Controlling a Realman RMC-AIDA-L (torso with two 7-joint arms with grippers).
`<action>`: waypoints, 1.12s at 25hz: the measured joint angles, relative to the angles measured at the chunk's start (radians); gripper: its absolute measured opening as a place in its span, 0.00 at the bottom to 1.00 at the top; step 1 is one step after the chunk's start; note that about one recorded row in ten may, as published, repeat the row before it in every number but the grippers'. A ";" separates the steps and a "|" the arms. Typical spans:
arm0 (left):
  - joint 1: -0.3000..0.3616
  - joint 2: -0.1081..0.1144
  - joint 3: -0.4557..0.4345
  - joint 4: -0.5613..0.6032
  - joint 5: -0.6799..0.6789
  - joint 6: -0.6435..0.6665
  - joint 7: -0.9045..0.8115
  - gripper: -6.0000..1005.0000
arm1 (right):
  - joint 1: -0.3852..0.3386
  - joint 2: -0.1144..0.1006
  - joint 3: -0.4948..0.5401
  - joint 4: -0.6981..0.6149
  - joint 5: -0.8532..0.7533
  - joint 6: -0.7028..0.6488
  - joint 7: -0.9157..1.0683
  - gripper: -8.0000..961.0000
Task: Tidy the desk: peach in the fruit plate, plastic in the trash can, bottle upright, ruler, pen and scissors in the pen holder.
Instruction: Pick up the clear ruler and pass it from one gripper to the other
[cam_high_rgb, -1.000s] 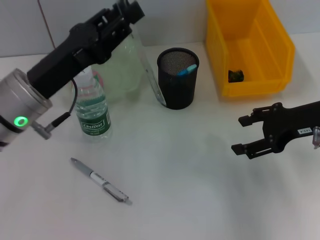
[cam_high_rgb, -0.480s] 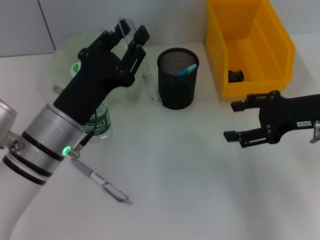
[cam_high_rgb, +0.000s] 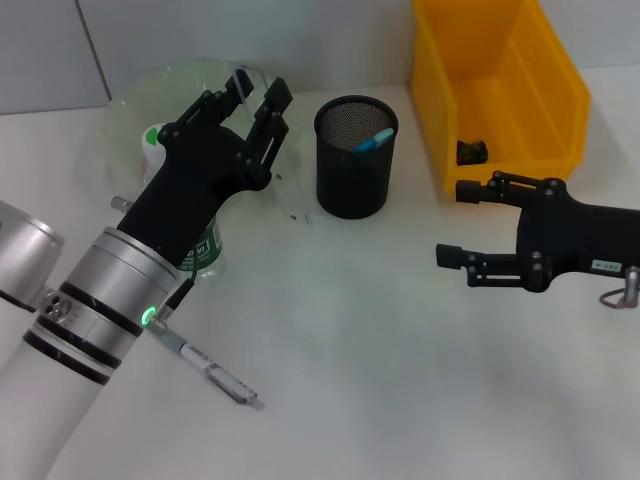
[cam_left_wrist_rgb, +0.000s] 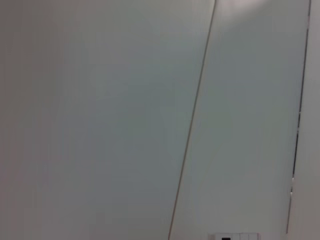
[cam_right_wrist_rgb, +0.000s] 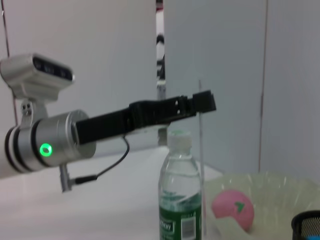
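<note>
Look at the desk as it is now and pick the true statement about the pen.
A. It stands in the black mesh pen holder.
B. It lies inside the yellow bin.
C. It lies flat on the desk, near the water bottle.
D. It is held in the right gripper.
C: the pen lies flat on the white desk, just in front of the upright water bottle, outside the pen holder.
</note>
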 joint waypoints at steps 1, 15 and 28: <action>0.001 0.000 0.002 0.004 -0.007 -0.007 0.003 0.42 | 0.000 0.001 0.000 0.027 0.017 0.006 -0.022 0.86; 0.000 0.000 0.095 0.068 -0.136 -0.034 0.163 0.43 | 0.105 0.009 -0.010 0.425 0.236 0.111 -0.347 0.86; -0.033 0.000 0.107 0.076 -0.169 -0.067 0.187 0.43 | 0.216 0.013 -0.013 0.572 0.276 0.169 -0.410 0.86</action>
